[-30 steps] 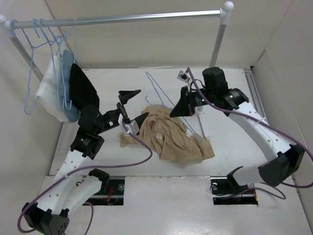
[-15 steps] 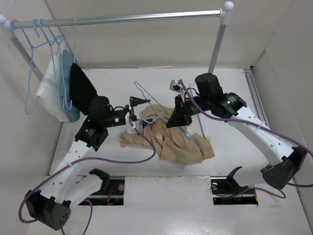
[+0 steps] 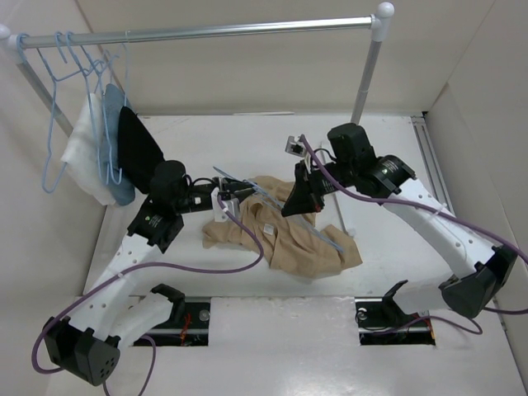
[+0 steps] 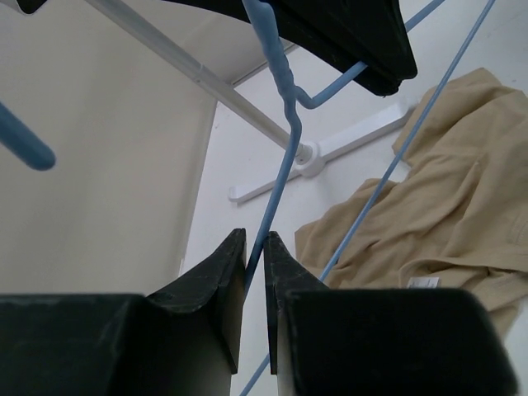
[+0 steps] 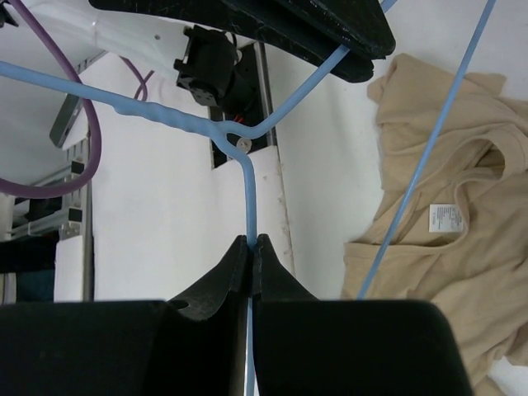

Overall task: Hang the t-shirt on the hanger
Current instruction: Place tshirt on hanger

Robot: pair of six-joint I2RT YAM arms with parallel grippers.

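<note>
The tan t-shirt [image 3: 285, 235] lies crumpled mid-table, its white neck label [image 5: 446, 218] facing up. A light-blue hanger [image 3: 247, 186] is held low over it, slanting from upper left to lower right. My left gripper [image 3: 227, 196] grips the hanger from the left; in the left wrist view the wire [image 4: 280, 157] runs between its nearly closed fingers [image 4: 285, 264]. My right gripper [image 3: 299, 198] is shut on the hanger from the right. In the right wrist view the wire [image 5: 250, 198] comes out of the pinched fingertips [image 5: 266, 252], with the t-shirt [image 5: 462, 280] beyond it.
A metal rail [image 3: 206, 31] crosses the back, with several spare blue hangers [image 3: 62, 74] at its left end. A white cloth [image 3: 82, 157], a blue cloth [image 3: 120, 190] and a black garment [image 3: 136, 148] hang there. Cardboard walls enclose the table. Purple cables [image 3: 190, 268] trail from both arms.
My right gripper carried the hanger a little toward the table's front over the t-shirt. My left gripper swung in from the open position and closed on the hanger's left part.
</note>
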